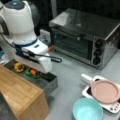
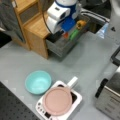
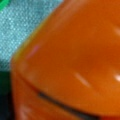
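The tool (image 1: 37, 72) sits low in the grey bin (image 1: 51, 83), directly over an orange object (image 3: 75, 57) filling the wrist view; its opening cannot be told.

We see a toaster oven (image 1: 85, 37) standing at a front view's top right on the grey bench (image 1: 67, 75). A pink pan (image 1: 105, 91) rests on a small white cooker (image 1: 110, 106), and a teal bowl (image 1: 87, 110) stands just beside it. A wooden shelf (image 2: 32, 22) stands at a front view's top left.
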